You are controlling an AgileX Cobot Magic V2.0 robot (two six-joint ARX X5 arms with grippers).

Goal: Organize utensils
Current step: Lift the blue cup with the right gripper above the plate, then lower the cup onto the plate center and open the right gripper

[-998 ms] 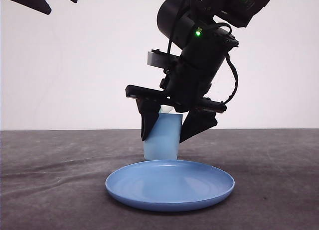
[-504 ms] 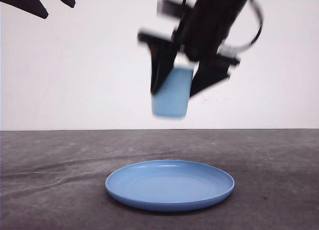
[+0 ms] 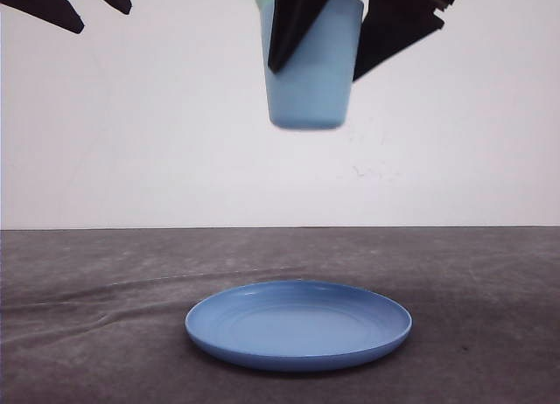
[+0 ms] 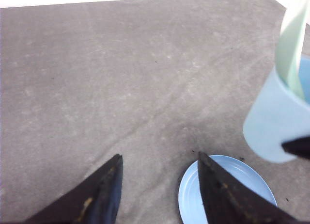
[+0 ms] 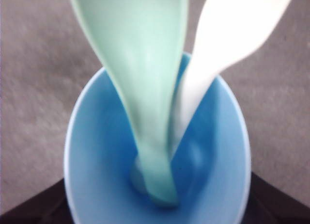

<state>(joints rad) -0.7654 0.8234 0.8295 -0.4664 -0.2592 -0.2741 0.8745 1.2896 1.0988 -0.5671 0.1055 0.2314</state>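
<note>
From the front, your right claw [image 3: 354,32] is clamped on the light blue cup [image 3: 311,67], one finger on each side wall, holding it upright and high above the blue plate [image 3: 298,324] on the bench [image 3: 87,334]. Upright is what keeps the contents from tipping out. Your left claw [image 3: 74,3] hangs up at the side, well apart from everything.

In the left wrist view, your left claw [image 4: 160,190] is spread with nothing between its fingers, pointing down at bare bench beside the plate [image 4: 193,200]; the cup [image 4: 278,120] floats nearby with the spoon [image 4: 293,44] sticking out.

In the right wrist view you look straight down into the cup [image 5: 92,151]: the mint-green spoon [image 5: 140,83] and the white fork [image 5: 227,40] both stand inside, leaning on the rim, handles down.
</note>
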